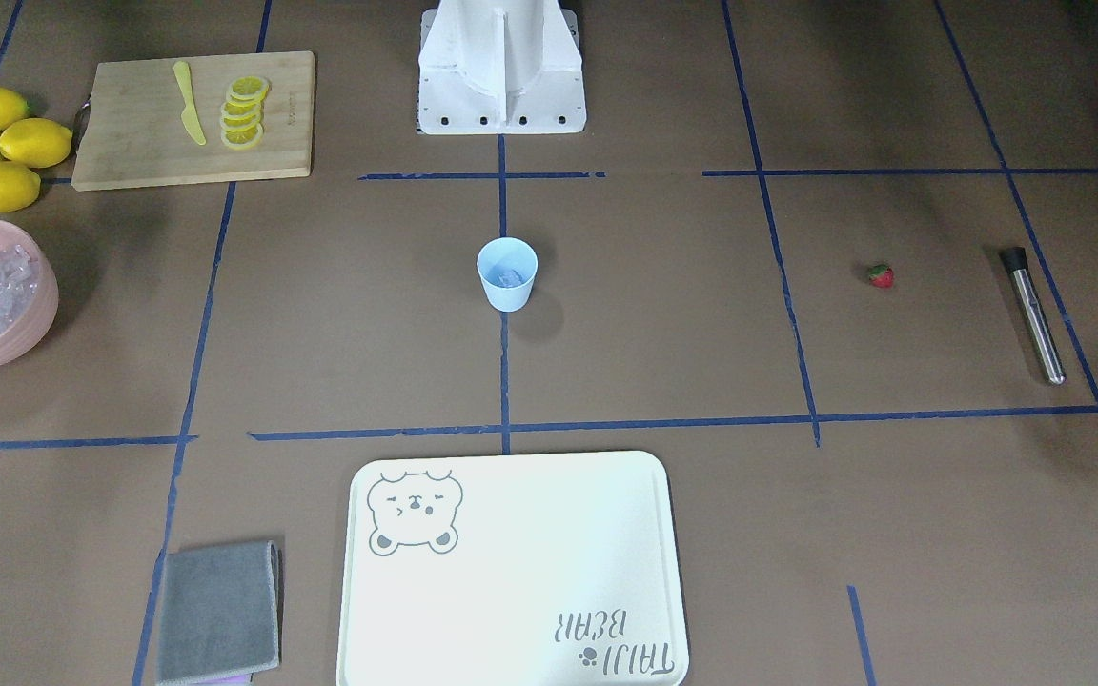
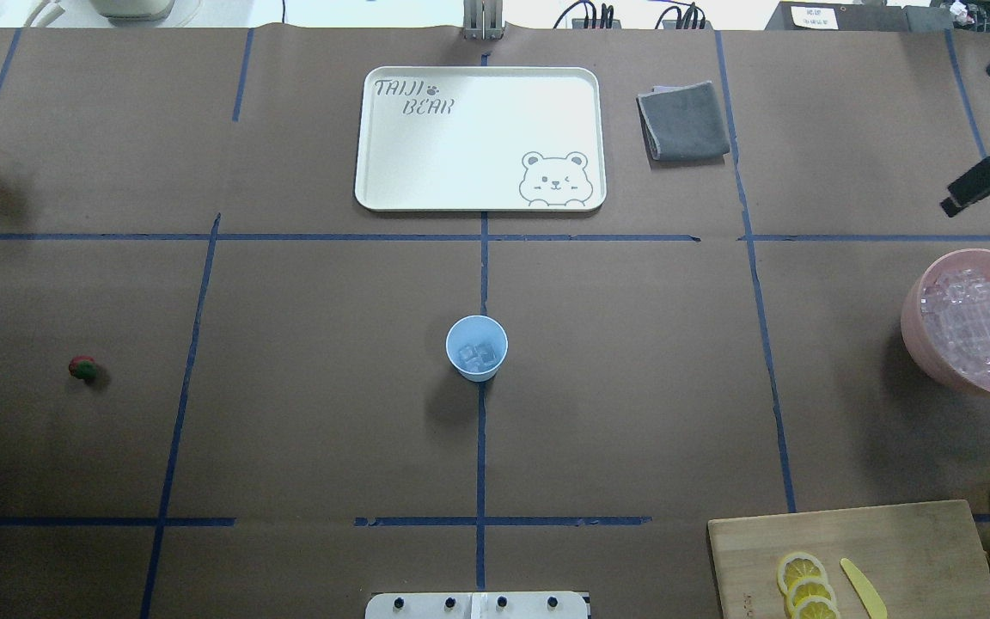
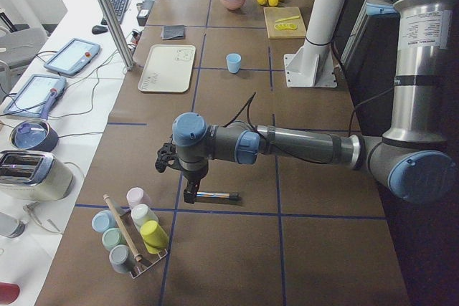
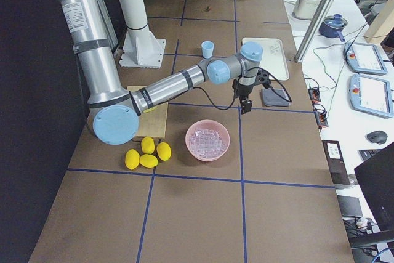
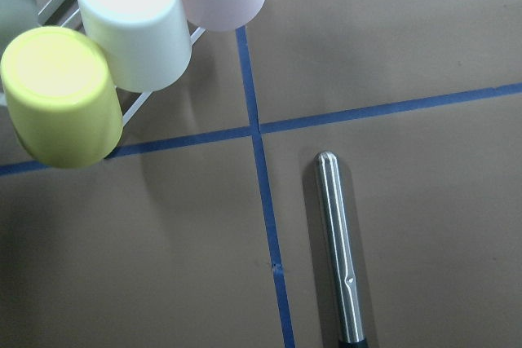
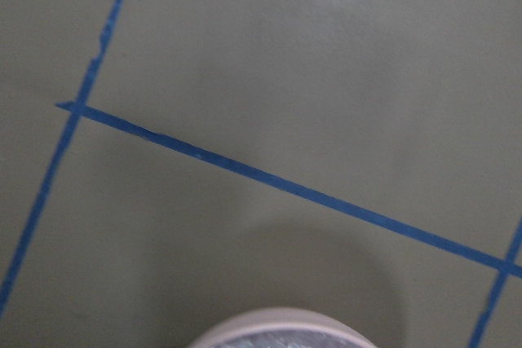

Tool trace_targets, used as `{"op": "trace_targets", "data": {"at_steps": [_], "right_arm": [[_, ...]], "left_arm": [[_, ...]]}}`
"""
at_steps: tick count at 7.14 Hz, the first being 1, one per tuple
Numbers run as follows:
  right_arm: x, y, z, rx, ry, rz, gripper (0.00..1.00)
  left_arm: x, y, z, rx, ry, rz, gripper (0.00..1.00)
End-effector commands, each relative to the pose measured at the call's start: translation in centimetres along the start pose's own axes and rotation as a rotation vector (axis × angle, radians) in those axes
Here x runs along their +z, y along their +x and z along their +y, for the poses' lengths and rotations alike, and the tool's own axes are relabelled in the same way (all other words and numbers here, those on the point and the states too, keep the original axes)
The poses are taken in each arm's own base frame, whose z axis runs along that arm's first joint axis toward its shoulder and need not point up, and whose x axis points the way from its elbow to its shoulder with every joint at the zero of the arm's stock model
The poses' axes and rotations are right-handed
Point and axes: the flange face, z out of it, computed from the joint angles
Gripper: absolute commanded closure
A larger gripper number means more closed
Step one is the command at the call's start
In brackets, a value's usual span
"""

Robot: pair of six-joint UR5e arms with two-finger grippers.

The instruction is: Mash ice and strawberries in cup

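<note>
Reading "TAIJI BEAR" beside a bear drawing is possible on the cream tray; the printing on the arms and the mark on the cutting board are too small to make out. Off the left edge of the overhead view, the left fingers hang low over the surface, and from the side camera alone I cannot tell how wide they stand. A steel rod with a black end lies flat just under them, and a rack of pastel cups stands close on their outer side. The strawberry lies on the bare surface, apart from the left fingers, towards the middle. The cup stands upright at the centre, well apart from both sets of fingers and between them, with a few cubes of ice in its bottom. The tray lies beyond the cup, on the far side from the robot's base, and a folded grey cloth lies just right of it. The right fingers hang near the pink bowl, not touching it and holding nothing I can see; their gap cannot be judged. The bowl is heaped with more ice cubes. Further from the right fingers, towards the robot, sit four lemons beside the board, which carries lemon slices and a yellow knife.
</note>
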Motion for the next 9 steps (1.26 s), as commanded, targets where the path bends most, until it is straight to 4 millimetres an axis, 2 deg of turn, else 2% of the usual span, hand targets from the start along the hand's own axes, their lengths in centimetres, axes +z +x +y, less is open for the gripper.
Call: {"op": "trace_targets", "data": {"at_steps": [1,2,3,4,5,7,8,9], "right_arm": [[-1.4,8.8,9.2,-0.007,0.006,-0.002,0.01],[-2.1,10.7,12.3,0.04,0.024,-0.025,0.01],[-2.9,12.3,14.4,0.09,0.04,-0.029,0.01],[-2.9,12.8,15.3,0.115,0.038,-0.028,0.01],[-2.9,12.9,15.3,0.126,0.036,-0.024,0.01],[-2.8,13.0,15.4,0.129,0.035,-0.021,0.01],[-2.7,13.0,15.4,0.129,0.034,-0.021,0.01],[-2.7,13.0,15.4,0.129,0.035,-0.023,0.01]], "left_arm": [[-0.4,0.4,-0.2,0.017,0.018,0.0,0.0],[-0.5,0.5,-0.3,0.019,0.02,0.0,0.0],[-0.5,0.6,-0.4,0.022,0.02,0.0,0.0],[-0.6,1.0,-0.9,0.036,0.029,0.002,0.0],[-0.7,1.3,-1.9,0.039,0.031,0.003,0.0],[-0.7,1.3,-1.7,0.047,0.035,0.004,0.0],[-0.5,2.7,-2.1,0.089,0.049,0.006,0.0],[1.3,4.8,-2.4,0.1,0.017,0.02,0.0]]}}
